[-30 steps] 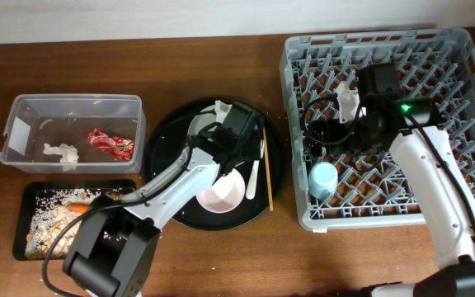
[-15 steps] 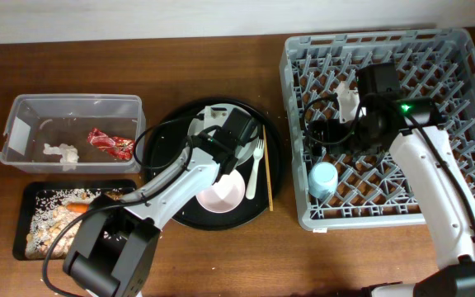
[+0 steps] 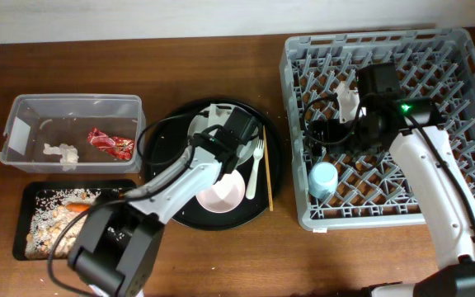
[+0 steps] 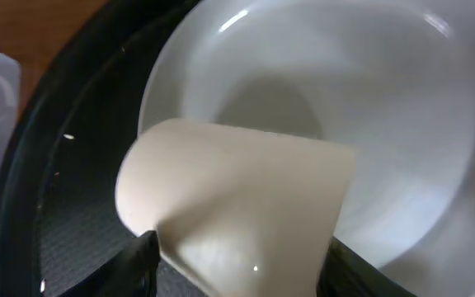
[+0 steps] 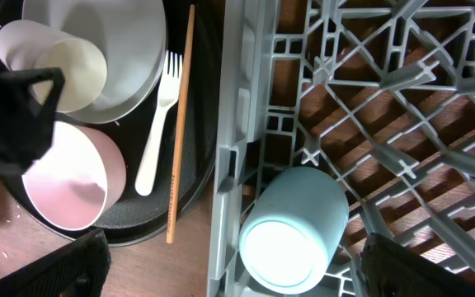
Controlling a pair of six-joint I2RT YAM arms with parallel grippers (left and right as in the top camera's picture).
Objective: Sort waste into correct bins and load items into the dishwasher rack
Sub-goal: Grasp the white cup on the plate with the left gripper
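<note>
From the left wrist camera I saw the left claw [image 4: 237,249] closed on the cream plastic cup [image 4: 237,190], one dark finger [image 4: 145,252] against each side. The cup lay tilted with its mouth toward the right of the frame, over the pale grey-green round plate [image 4: 402,107]. Overhead, that plate sat in the upper part of the big round black tray [image 3: 159,148] at the middle of the frame. The light pink bowl [image 3: 221,191] stood below it in the same tray. The white plastic fork [image 3: 255,165] and the thin wooden chopstick [image 3: 267,169] lay side by side along the tray's right edge. The right claw [image 5: 233,243] hung spread wide and empty above the large grey pegged dishwasher rack [image 3: 460,82], which filled the right side. The light blue cup [image 3: 323,177] stood upside down in the rack's lower left corner, directly under that claw. At the far left, the clear rectangular plastic tub [image 3: 23,111] held the red crinkled wrapper [image 3: 110,144] and the white crumpled tissue [image 3: 60,153]. Below the tub, the flat black rectangular tray [image 3: 23,206] carried the beige rice-like scraps [image 3: 44,219] and the orange carrot [image 3: 79,208].
</note>
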